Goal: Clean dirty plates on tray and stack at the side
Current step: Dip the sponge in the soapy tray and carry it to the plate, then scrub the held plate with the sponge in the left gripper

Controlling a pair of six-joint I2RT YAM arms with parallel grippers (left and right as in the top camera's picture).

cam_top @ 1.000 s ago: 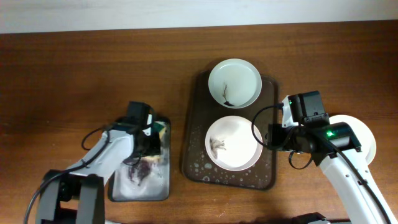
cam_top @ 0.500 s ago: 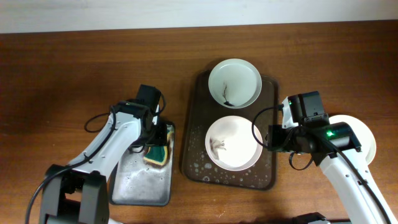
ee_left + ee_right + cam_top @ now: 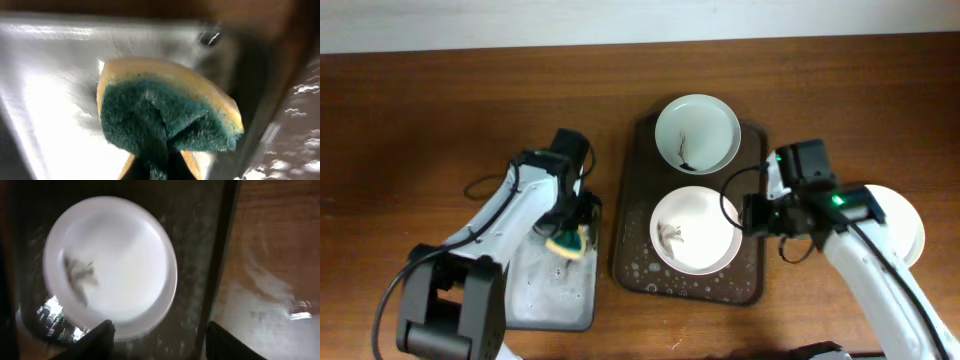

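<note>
Two smeared white plates sit on the dark brown tray (image 3: pixel 630 190): a far plate (image 3: pixel 697 133) and a near plate (image 3: pixel 695 230), which also shows in the right wrist view (image 3: pixel 110 265). A third white plate (image 3: pixel 905 220) lies on the table at the right, partly hidden by the right arm. My left gripper (image 3: pixel 570 238) is shut on a green-and-yellow sponge (image 3: pixel 160 110) above the grey metal tray (image 3: pixel 535 295). My right gripper (image 3: pixel 748 215) is open and empty, its fingers (image 3: pixel 157 342) straddling the near plate's right rim and the tray edge.
The grey metal tray (image 3: pixel 45 95) is wet with suds and sits left of the brown tray. The brown tray's floor (image 3: pixel 195 295) is wet and speckled with foam. Bare wooden table (image 3: pixel 430 120) surrounds both trays.
My left gripper has lifted the sponge off the grey tray. My right gripper has stayed nearly in place over the near plate's rim.
</note>
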